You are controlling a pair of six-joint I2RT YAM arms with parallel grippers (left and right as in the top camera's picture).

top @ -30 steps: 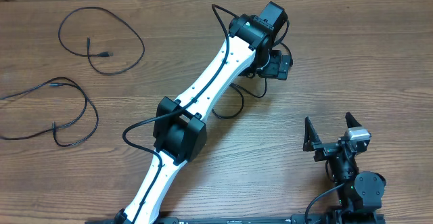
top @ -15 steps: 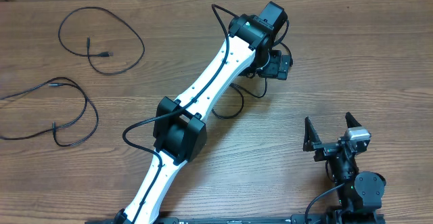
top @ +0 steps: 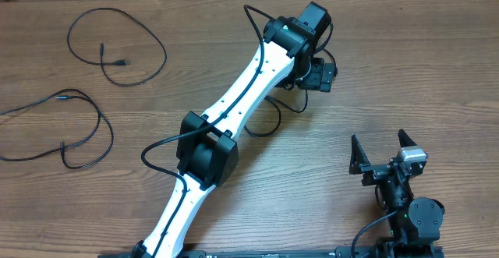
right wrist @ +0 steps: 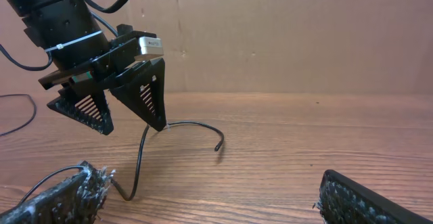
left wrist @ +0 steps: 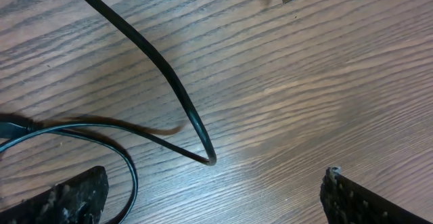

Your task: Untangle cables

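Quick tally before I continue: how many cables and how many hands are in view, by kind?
Black cables: 3 (top-left loop, left-edge loop, third cable under the left hand, partly hidden)
Hands: 2 (left hand, right hand, both open)
Total: 5

I see the worktop [top: 405, 71] in a warm brown, with darker wavy lines of wood grain running across it. The cables [top: 101, 9] are plain black against this brown. The left arm [top: 242, 94] has white links and black joint housings. The left end effector [right wrist: 134, 124] is black, and its fingers [right wrist: 145, 92] carry a pattern of thin parallel slots. The right end effector [top: 380, 139] is also black, with a silver-grey block [top: 409, 156] on its body; its pads [right wrist: 379, 200] look black with a fine dotted texture. The wall [right wrist: 304, 34] on the far side is plain light tan.
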